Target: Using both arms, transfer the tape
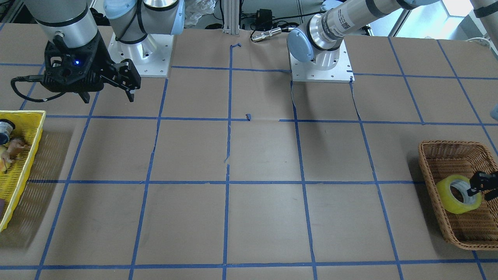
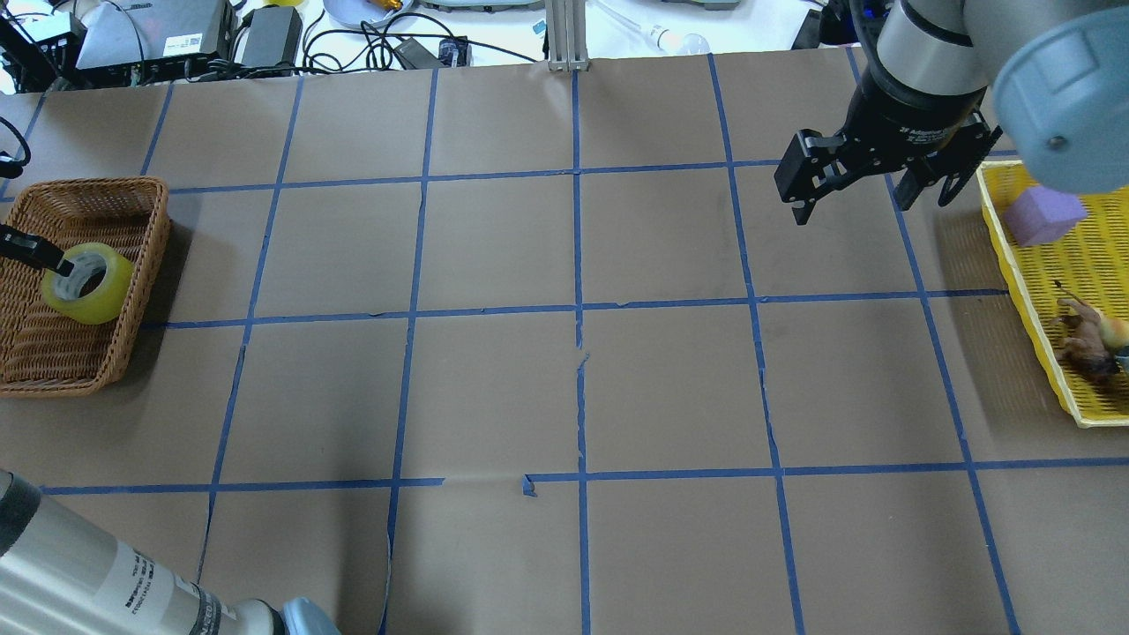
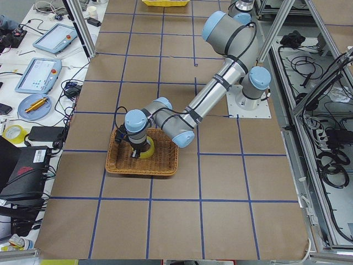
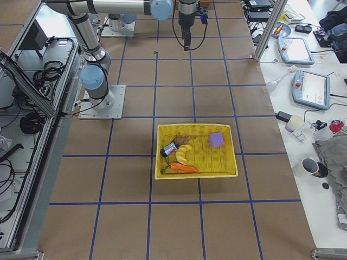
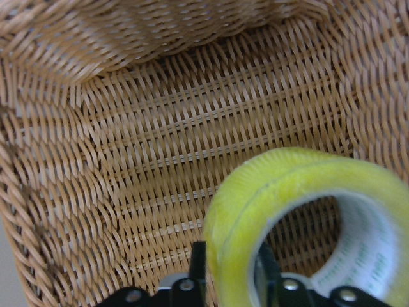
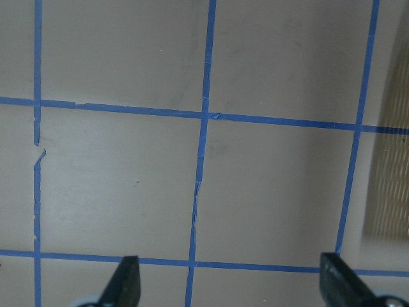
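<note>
The yellow tape roll with a white core sits tilted inside the wicker basket. My left gripper is opening around the roll's wall. In the left wrist view, one finger is outside the tape and one is inside its core. In the overhead view the tape is in the basket at the far left, with the left gripper on it. My right gripper is open and empty, hovering over the table beside the yellow basket. It also shows in the front view.
The yellow plastic basket holds a purple block, a toy animal and other small items. Blue tape grid lines cross the brown table. The arm bases stand at the robot's edge. Cables and devices lie beyond the far edge.
</note>
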